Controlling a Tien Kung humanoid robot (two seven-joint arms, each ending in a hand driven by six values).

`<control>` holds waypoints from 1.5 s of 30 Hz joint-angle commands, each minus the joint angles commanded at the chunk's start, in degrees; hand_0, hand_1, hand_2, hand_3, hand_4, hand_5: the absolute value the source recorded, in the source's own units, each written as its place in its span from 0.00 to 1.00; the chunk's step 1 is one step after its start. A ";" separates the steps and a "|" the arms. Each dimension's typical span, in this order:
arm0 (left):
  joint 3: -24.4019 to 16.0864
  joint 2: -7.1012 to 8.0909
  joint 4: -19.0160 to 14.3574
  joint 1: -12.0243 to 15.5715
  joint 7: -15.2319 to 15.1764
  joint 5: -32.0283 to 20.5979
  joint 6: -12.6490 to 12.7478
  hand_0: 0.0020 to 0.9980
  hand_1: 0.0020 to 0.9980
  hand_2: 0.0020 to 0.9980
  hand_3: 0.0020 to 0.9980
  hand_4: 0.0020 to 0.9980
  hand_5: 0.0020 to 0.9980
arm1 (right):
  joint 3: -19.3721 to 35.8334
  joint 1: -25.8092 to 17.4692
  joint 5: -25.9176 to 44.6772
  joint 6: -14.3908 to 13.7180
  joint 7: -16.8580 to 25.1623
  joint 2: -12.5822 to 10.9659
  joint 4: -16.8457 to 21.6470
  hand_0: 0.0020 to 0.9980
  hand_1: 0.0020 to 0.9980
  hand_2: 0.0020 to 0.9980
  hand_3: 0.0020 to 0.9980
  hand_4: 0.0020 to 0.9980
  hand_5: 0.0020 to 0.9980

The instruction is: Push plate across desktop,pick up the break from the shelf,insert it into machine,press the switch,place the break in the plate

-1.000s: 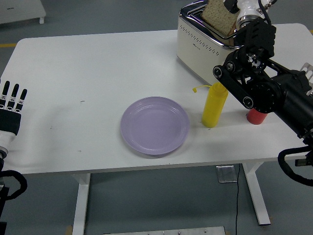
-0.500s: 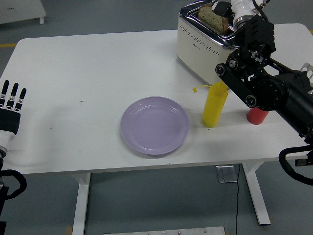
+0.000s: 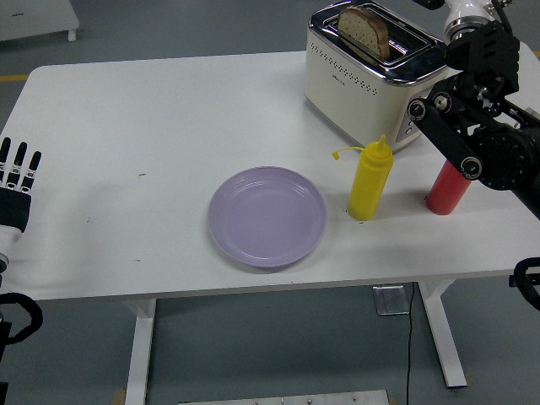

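White bench (image 3: pixel 126 110) under me, and the bread (image 3: pixel 364 30), a brown-crusted slice, sits low in the cream toaster (image 3: pixel 363 76) at the far right. Lilac plate (image 3: pixel 267 216) is mid-bench beside a yellow bottle (image 3: pixel 370 180). My left robot hand (image 3: pixel 15 181) rests spread at the edge; can't tell about my right

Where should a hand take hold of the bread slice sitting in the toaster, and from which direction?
Probably the slice's top edge, from straight above. The bread stands on edge in the slot of the toaster, so only its upper part shows above the chrome rim. The lower part is hidden and the slot walls block any approach from the side. A pinch across the two flat faces, then a vertical lift, looks best.
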 joint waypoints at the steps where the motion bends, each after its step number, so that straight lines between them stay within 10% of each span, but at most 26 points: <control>1: -0.11 0.03 -0.03 0.02 0.00 0.02 0.00 0.83 0.86 0.93 0.81 0.63 1.00 | 0.24 -0.34 0.77 0.58 0.39 -1.06 0.94 0.46 0.54 0.68 0.68 0.53 0.37; 18: -3.03 0.49 -0.74 0.17 0.20 0.50 -0.13 0.83 0.86 0.93 0.81 0.63 1.00 | 6.26 -12.33 12.94 22.48 17.05 -20.87 11.34 0.47 0.54 0.66 0.60 0.28 0.41; 30: -3.49 0.44 -0.75 0.63 0.61 0.85 -0.39 0.83 0.86 0.93 0.81 0.63 1.00 | 6.02 -16.64 11.69 30.29 19.66 -24.64 13.51 0.47 0.53 0.64 0.57 0.25 0.49; 45: -3.48 0.45 -0.83 0.77 1.01 1.09 -0.76 0.83 0.86 0.93 0.81 0.63 1.00 | 2.79 -17.22 10.09 33.27 20.52 -24.73 14.59 0.47 0.53 0.61 0.55 0.23 0.49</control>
